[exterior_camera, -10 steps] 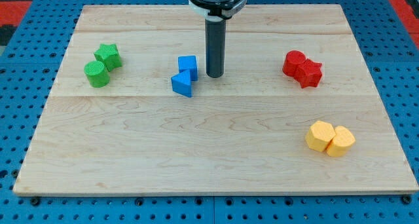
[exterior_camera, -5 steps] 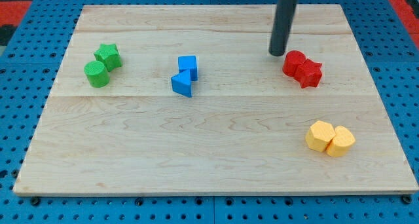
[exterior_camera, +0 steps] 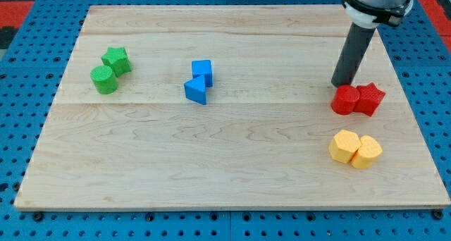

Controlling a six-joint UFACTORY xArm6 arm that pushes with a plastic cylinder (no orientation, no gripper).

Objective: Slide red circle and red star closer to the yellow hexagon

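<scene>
Our red pair sits just behind the yellow blocks, pusher at its far edge

From the left: green blocks (exterior_camera: 110, 70) and blue blocks (exterior_camera: 199, 81) lie well apart; my tip (exterior_camera: 341, 84), a bare rod holding nothing, touches the red circle (exterior_camera: 345, 100), which touches the red star (exterior_camera: 369, 99); pushing nearer off-centre, we could split them or knock the yellow hexagon (exterior_camera: 344, 146) and its yellow neighbour (exterior_camera: 366, 152) away

Pale wooden board (exterior_camera: 232, 163) with paired blocks: green (exterior_camera: 110, 70), blue (exterior_camera: 199, 82), red (exterior_camera: 358, 99), yellow (exterior_camera: 355, 149).
</scene>
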